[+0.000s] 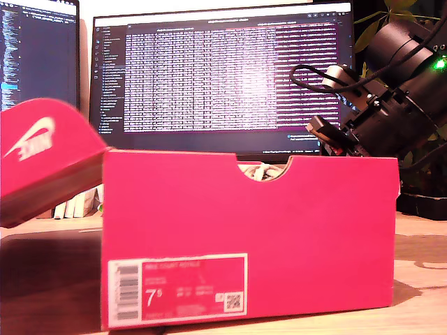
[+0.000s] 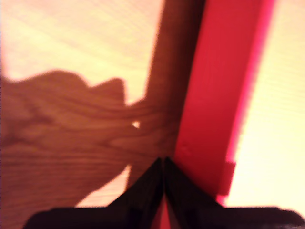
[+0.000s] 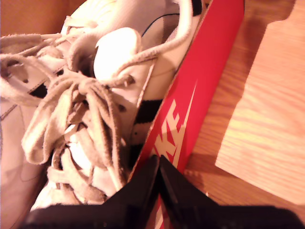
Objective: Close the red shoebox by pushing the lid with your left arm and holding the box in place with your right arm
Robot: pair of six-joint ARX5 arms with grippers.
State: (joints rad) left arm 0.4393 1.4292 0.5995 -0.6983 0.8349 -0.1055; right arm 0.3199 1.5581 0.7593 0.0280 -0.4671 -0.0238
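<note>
The red shoebox [image 1: 244, 230] stands open in the middle of the exterior view, with white laced shoes [image 3: 86, 95] inside. Its red lid [image 1: 42, 157] tilts up and outward at the exterior view's left. In the first wrist view my first gripper [image 2: 163, 162] is shut, its tips beside the edge of the red lid [image 2: 219, 86] above the wooden table [image 2: 71, 124]. This gripper does not show in the exterior view. My second gripper [image 3: 158, 160] is shut, its tips on the rim of the box's logo wall [image 3: 190, 100]. Its black arm [image 1: 391, 105] reaches in from the exterior view's right.
Two lit monitors [image 1: 223, 70] stand close behind the box. A cable [image 1: 314, 80] loops off the black arm. Books [image 1: 77, 202] sit behind the lid at the exterior view's left, and plant leaves [image 1: 391, 10] show at the upper right of that view.
</note>
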